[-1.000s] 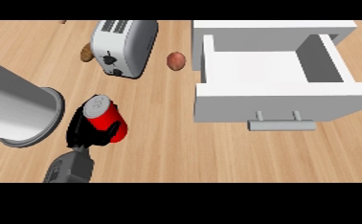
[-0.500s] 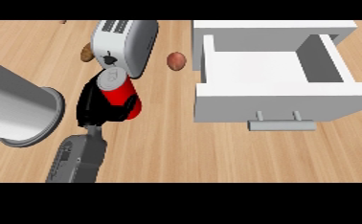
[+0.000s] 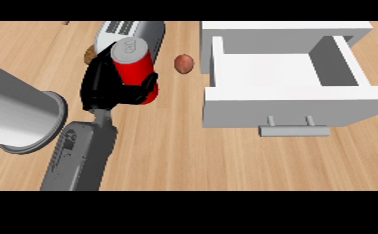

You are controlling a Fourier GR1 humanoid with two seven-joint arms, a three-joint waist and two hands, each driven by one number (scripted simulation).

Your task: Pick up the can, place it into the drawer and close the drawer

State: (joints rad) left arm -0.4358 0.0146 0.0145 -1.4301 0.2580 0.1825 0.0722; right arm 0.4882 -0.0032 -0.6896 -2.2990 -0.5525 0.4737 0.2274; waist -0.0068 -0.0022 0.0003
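Entering from the near left, the left hand (image 3: 100, 85) has its fingers wrapped round the red can (image 3: 134, 65), whose silver top tilts toward the far side. The open drawer (image 3: 280, 108) lies to the can's right; no other hand shows.

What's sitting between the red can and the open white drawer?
In the head view, a small reddish-brown egg-shaped thing lies on the counter between the can and the drawer.

red can (image 3: 135, 71), white drawer (image 3: 280, 104)
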